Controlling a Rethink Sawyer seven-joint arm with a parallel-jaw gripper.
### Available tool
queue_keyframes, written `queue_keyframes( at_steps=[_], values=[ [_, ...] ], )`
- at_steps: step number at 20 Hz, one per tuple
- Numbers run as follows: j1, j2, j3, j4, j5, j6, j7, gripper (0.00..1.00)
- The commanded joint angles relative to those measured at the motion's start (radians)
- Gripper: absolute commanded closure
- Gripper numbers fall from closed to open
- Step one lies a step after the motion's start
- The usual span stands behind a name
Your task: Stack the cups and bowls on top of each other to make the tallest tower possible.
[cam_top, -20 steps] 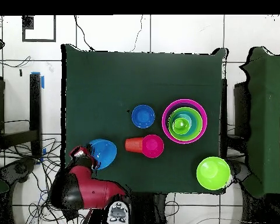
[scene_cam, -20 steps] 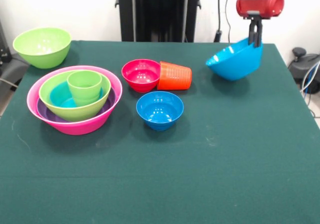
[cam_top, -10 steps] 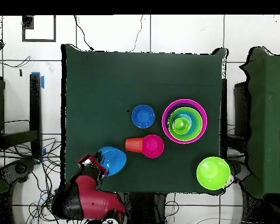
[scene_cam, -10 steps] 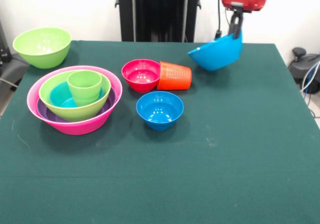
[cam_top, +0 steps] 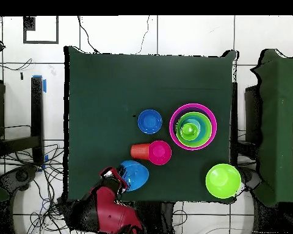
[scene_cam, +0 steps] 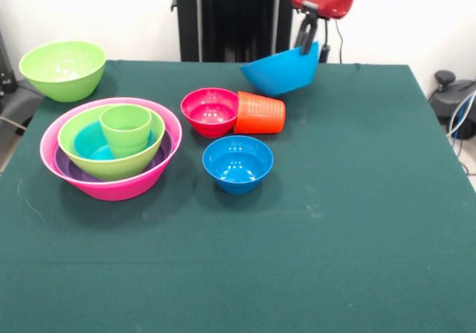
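My gripper [scene_cam: 306, 41] is shut on the rim of the large blue bowl [scene_cam: 279, 71] and holds it tilted in the air behind the orange cup; the bowl also shows in the overhead view [cam_top: 135, 175]. The ribbed orange cup [scene_cam: 260, 113] lies on its side against the small red bowl [scene_cam: 210, 111]. The small blue bowl [scene_cam: 237, 163] stands in front of them. At the left, the pink bowl [scene_cam: 111, 185] holds the purple bowl [scene_cam: 68, 169], a lime-green bowl [scene_cam: 111, 166], the teal bowl [scene_cam: 89, 144] and the short lime-green cup [scene_cam: 126, 128].
A second lime-green bowl [scene_cam: 63, 68] stands alone at the far left corner of the green table [scene_cam: 335, 221]. The robot's black pedestal [scene_cam: 234, 17] rises behind the table's far edge.
My gripper has carried the large blue bowl leftward and back in the front view, from the table's far right to above and behind the orange cup. The other things have not moved.
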Motion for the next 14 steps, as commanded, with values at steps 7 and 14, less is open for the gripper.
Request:
queue_keyframes(
  at_steps=[7,14],
  values=[
    [0.138,0.175,-0.057,-0.078,0.045,0.227,0.036,1.0],
    [0.131,0.145,-0.05,-0.084,0.017,0.258,0.056,0.0]
  ],
)
